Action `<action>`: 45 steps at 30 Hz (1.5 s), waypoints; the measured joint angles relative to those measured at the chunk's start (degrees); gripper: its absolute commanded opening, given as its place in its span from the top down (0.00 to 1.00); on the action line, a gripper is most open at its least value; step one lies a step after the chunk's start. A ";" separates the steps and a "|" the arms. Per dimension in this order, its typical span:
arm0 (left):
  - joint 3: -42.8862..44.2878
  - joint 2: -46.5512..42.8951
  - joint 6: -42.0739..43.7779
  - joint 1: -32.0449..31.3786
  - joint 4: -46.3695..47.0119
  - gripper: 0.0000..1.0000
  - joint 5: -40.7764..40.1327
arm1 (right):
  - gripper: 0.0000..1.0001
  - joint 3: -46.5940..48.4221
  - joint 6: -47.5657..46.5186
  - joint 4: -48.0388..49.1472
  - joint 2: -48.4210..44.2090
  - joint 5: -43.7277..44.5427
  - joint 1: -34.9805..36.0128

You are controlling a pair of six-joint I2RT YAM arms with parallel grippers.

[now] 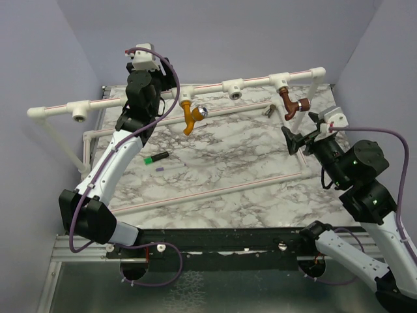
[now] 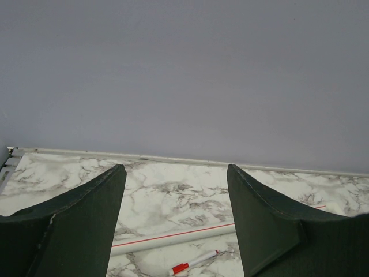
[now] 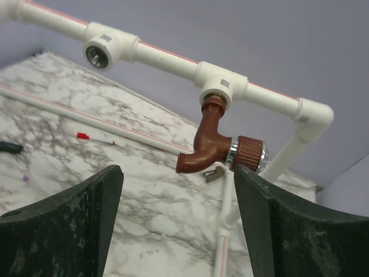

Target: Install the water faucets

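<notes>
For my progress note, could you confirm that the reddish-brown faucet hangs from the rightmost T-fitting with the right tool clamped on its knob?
Not quite: the reddish-brown faucet does hang from the rightmost T-fitting, but the right tool stands open, clear of the knob, as the right wrist view shows.

Soft, even light falls from overhead across my marble worktop (image 1: pixel 228 163), leaving only faint shadows beneath the white pipe (image 1: pixel 208 87), a small glint on the silver knob (image 1: pixel 202 112) of the orange-yellow faucet (image 1: pixel 189 119) and a mottled sheen on the metal sheet (image 1: pixel 215 290) at the near edge. From my right wrist the reddish-brown faucet (image 3: pixel 210 144) is sharp, its chrome ring (image 3: pixel 232 153) catching a highlight, while my right fingers (image 3: pixel 69 225) loom dark and slightly soft. My left wrist view is flatter, the left fingers (image 2: pixel 75 225) nearly black against a plain, evenly lit wall (image 2: pixel 184 75).
</notes>
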 measured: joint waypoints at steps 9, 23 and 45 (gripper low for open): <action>0.00 0.00 0.00 0.00 0.00 0.28 0.00 | 0.16 -3.56 -32.06 -4.44 -3.87 -3.87 0.00; 0.00 0.00 -0.02 0.00 0.00 0.28 0.02 | 0.16 -16.94 -68.35 10.84 0.92 5.31 0.00; 0.00 0.00 -0.02 0.00 0.00 0.28 0.02 | 0.56 -18.64 -82.25 31.82 10.95 11.04 0.00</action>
